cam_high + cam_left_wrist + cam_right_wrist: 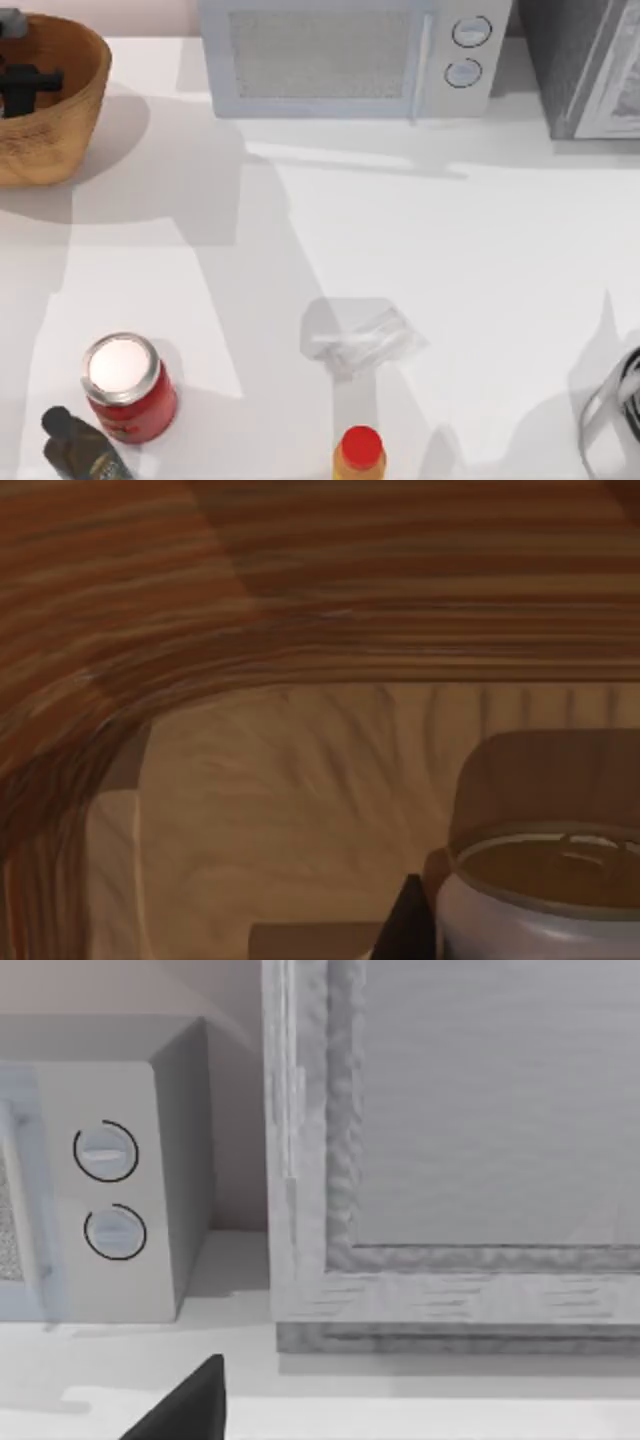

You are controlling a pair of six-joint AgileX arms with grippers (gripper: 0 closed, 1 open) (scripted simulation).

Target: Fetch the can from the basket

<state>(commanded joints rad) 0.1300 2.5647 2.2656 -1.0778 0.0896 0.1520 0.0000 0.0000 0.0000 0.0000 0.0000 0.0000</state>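
The small white can with the dull tan-gold round top (545,890) is sitting down inside the round woven wicker basket (70,120), the orange-brown ribbed one parked at the far left corner of the white table (450,260). In the left wrist view the can is standing upright on the basket floor, with the ribbed wall (300,590) curving up behind it.

The left gripper (22,85) is hanging inside the basket's mouth in the top view, a dark shape over the interior. A black fingertip (405,925) is sitting just beside the can in the wrist view, but whether the fingers are apart or pinched on the can, I honestly can't tell.

Moving outward: a light grey microwave with two round knobs (345,55) is standing along the back edge, with a grey cabinet-like box (590,65) to its right. Toward the front left, a large red can with a silver top (125,385) is standing next to a dark olive bottle (80,450). A patch of shadow and glare is lying mid-table, and a red-capped orange bottle (360,455) is poking in at the front edge.

The right arm (615,405) is sitting at the front right (its camera is facing the microwave and the box).
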